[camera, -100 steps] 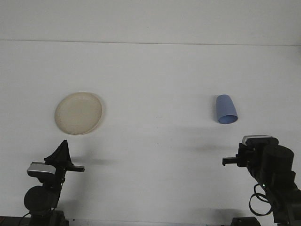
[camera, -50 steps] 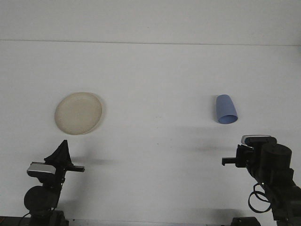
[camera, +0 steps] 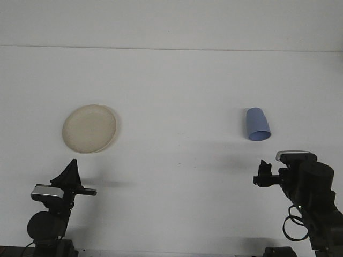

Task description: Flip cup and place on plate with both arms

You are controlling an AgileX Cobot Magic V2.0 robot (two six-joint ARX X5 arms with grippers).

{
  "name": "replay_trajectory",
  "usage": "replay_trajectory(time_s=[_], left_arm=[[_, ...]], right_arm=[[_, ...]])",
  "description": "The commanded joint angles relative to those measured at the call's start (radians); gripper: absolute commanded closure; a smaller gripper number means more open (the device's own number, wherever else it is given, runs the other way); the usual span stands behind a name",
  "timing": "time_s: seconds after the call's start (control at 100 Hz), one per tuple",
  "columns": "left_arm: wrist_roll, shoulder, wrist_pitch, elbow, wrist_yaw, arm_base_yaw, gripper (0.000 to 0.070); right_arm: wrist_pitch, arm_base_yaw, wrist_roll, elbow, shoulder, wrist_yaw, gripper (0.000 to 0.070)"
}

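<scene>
While only the front view is available, it covers the whole scene: white table (camera: 177,96), both arms low at the near edge. Blue cup (camera: 257,124) lies on its side on the right half of the table, open mouth toward the camera and angled slightly right, closed base pointing away. Cream plate (camera: 89,128) sits flat on the left half, well apart from the cup, nothing on it. Right gripper (camera: 262,176) is near the front right, just below the cup in the frame but clear of it, not touching. Its dark fingers point left, and from this angle I cannot tell whether they are spread or closed. Left gripper (camera: 75,179) is at the front left, below the plate and apart from it; a dark triangular finger sticks up with a thin bar running out to the right, and again the gap between fingers is not readable. Neither gripper carries anything. Cup is not on the plate.
</scene>
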Motion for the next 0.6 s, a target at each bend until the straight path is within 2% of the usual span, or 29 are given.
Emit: replay_trajectory(time_s=[0.0, 0.12, 0.29, 0.59], left_arm=[[-0.002, -0.002, 0.012, -0.02, 0.002, 0.0, 0.0689], [-0.002, -0.002, 0.012, -0.02, 0.002, 0.0, 0.0689], [-0.002, -0.002, 0.012, -0.02, 0.002, 0.0, 0.0689], [-0.002, -0.002, 0.012, -0.02, 0.002, 0.0, 0.0689]], right_arm=[[0.037, -0.001, 0.0, 0.016, 0.025, 0.011, 0.0208], [0.095, -0.003, -0.02, 0.016, 0.078, 0.053, 0.0208], [0.164, -0.014, -0.054, 0.002, 0.167, 0.051, 0.0208], [0.452, -0.079, -0.048, -0.158, 0.257, 0.05, 0.0208]])
